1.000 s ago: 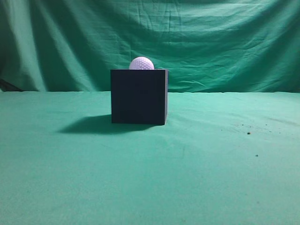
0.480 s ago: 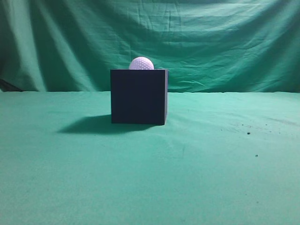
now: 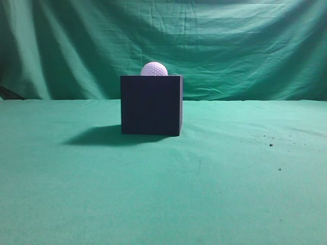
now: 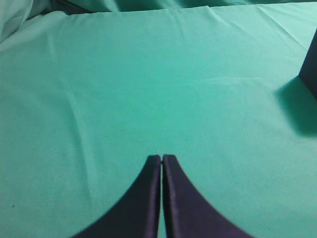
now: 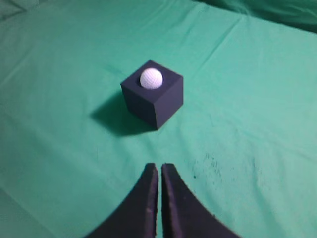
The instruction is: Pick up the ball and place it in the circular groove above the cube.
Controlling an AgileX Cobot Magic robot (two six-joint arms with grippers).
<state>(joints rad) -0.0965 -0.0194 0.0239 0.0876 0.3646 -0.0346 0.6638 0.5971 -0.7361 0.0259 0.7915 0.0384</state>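
Note:
The white dimpled ball (image 3: 154,69) sits on top of the dark navy cube (image 3: 150,104), seated in its top face. The right wrist view shows the ball (image 5: 151,78) resting in the top of the cube (image 5: 158,101), well ahead of my right gripper (image 5: 160,167), which is shut and empty. My left gripper (image 4: 162,157) is shut and empty over bare green cloth. An edge of the cube (image 4: 310,67) shows at the far right of the left wrist view. Neither gripper appears in the exterior view.
A green cloth (image 3: 230,178) covers the table and hangs as a backdrop (image 3: 245,41). A few dark specks (image 3: 271,144) lie on the cloth to the right of the cube; they also show in the right wrist view (image 5: 208,163).

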